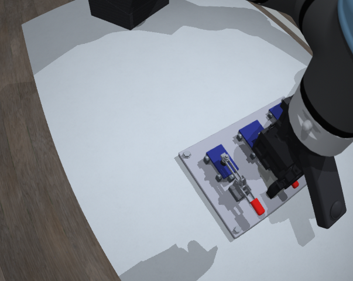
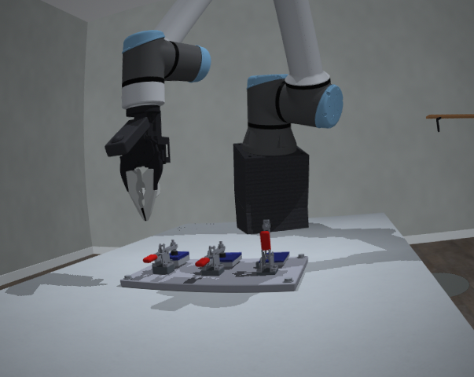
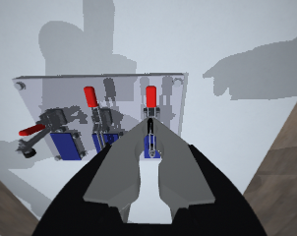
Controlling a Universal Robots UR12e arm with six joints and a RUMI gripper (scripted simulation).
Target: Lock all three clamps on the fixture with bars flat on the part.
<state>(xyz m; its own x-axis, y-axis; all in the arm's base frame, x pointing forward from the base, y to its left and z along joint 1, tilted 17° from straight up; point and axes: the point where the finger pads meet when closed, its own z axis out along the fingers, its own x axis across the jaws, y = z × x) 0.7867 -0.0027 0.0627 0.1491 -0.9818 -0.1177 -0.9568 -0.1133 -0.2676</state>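
My gripper [image 2: 145, 219] [image 3: 150, 119] is shut and empty, above the left clamp as seen in the exterior view. That clamp's red handle [image 1: 257, 206] [image 2: 149, 258] [image 3: 150, 96] lies low, and its bar reaches over its blue part [image 1: 221, 154] [image 2: 181, 256]. The middle clamp's red handle [image 1: 295, 184] [image 2: 202, 261] [image 3: 90, 96] is also low, with its bar over its blue part [image 2: 233, 257]. Whether either is locked I cannot tell. The right clamp's red handle [image 2: 265, 240] [image 3: 31, 130] stands upright, its bar raised off its blue part [image 2: 281, 257] [image 3: 66, 147]; the arm hides this clamp in the top view.
The grey fixture plate [image 1: 197, 178] [image 2: 212, 287] has bolts at its corners. The black robot pedestal [image 1: 129, 14] [image 2: 271, 190] stands on the table behind it. The clamps stand side by side in a row, the raised one highest.
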